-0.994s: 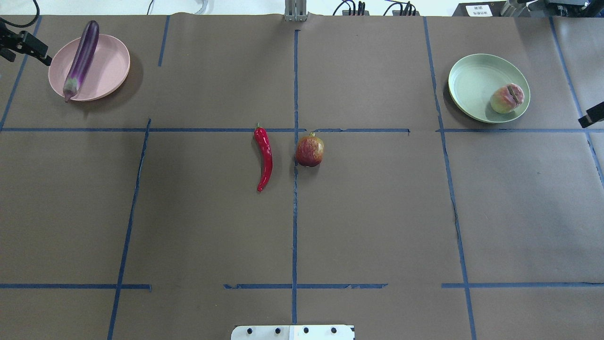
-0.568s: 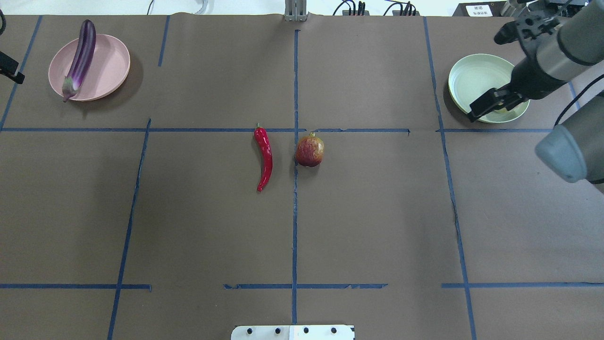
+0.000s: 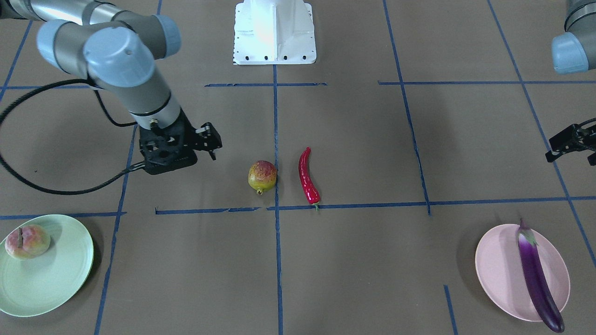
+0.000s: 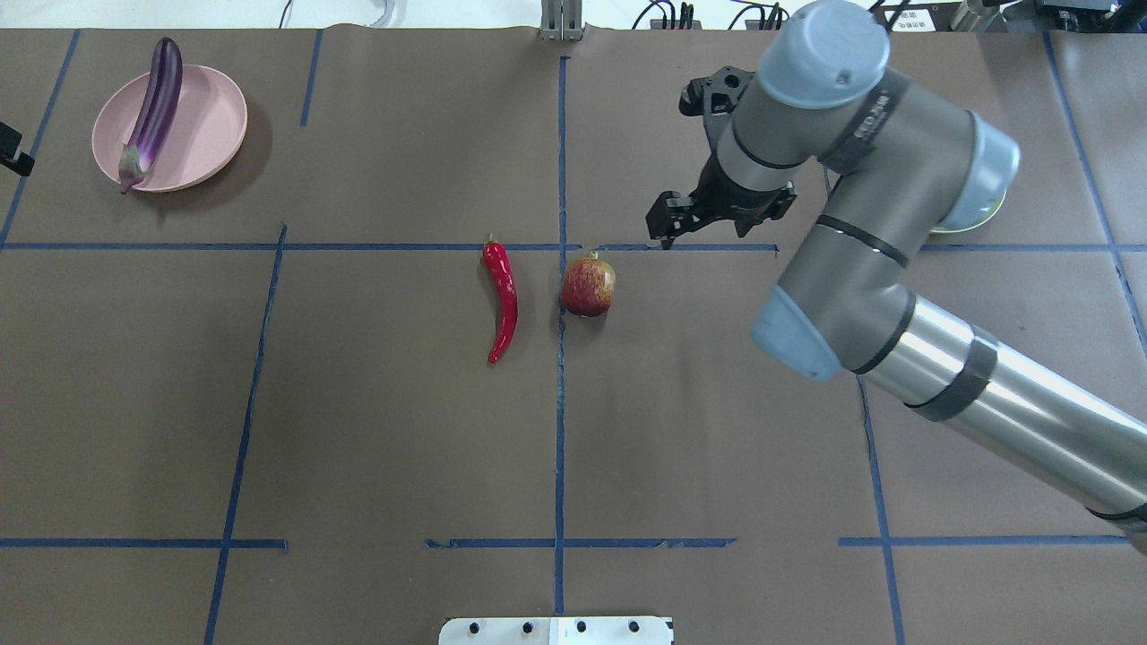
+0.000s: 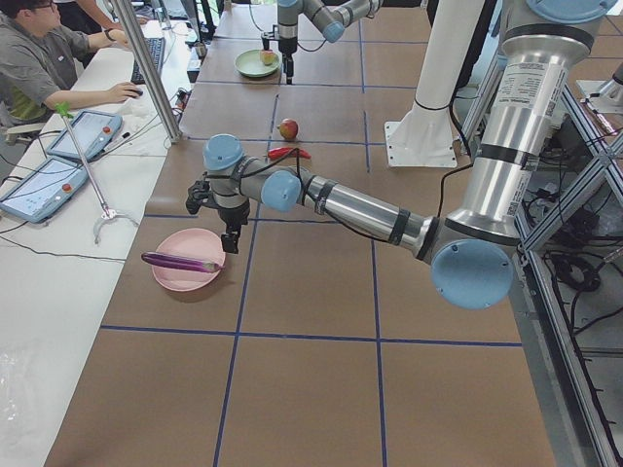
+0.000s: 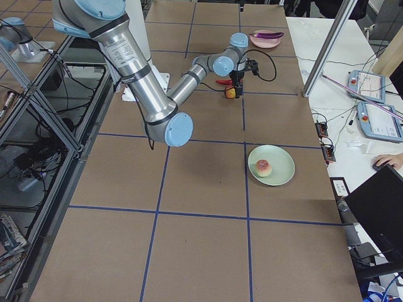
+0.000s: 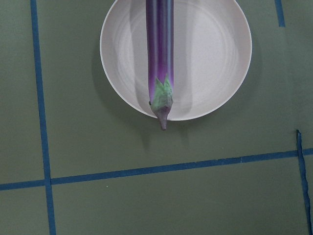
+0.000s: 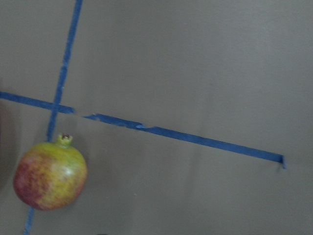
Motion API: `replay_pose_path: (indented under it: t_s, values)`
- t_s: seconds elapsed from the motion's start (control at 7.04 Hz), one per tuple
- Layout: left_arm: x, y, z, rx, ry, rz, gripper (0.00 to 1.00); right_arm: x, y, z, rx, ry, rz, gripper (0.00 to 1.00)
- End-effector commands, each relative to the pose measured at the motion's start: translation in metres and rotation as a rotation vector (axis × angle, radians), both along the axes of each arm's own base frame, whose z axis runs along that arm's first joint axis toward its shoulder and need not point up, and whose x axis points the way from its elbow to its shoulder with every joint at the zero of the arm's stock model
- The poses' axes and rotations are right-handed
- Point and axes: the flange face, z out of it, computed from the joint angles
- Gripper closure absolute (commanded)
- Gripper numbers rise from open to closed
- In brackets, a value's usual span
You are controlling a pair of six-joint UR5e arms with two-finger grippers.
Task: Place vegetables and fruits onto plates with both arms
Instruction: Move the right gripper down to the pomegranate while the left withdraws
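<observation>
A: Where was the right hand [image 4: 708, 228] at that point?
B: Up over the counter [image 3: 354, 260], just past the pomegranate [image 4: 588, 287] on the far side and a bit to the robot's right, not touching it. Jaws were spread wide with nothing between them.
A: Did the wrist cam agree?
B: Yes. The pomegranate sat low-left in the right wrist view, crown pointing away, resting on a blue tape line [image 8: 63, 73]. No fingers showed in that shot.
A: Chili?
B: The chili pepper [image 4: 504, 300] lay on the bare counter beside the pomegranate, near but apart, on the other side of that line. Its green stem pointed away from the robot.
A: Plates?
B: The pink plate [image 3: 498, 274] was at the far side on the robot's left, with the eggplant [image 3: 535, 274] lying across it and both ends poking over the rim. The green plate [image 3: 46, 279] was at the far side on the right, with the peach [image 3: 27, 242] sitting inside it near the rim.
A: Left hand?
B: The left hand [image 3: 571, 153] hung in the air near the pink plate, clear of the eggplant — jaws looked apart in the front view, empty. Its wrist cam looked down on the plate and the eggplant's cap end.
</observation>
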Motion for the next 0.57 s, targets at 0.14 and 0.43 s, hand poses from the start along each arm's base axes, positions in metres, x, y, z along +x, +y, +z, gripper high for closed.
replay_pose_path:
  t_s: [0.14, 0.43]
  values:
    - [0.000, 0.002, 0.000, -0.001, 0.001, 0.000, 0.00, -0.112, 0.025, -0.048, -0.112, 0.048, 0.190, 0.00]
    - [0.000, 0.001, -0.002, 0.000, 0.003, -0.001, 0.00, -0.133, 0.031, -0.036, -0.112, 0.087, 0.197, 0.00]
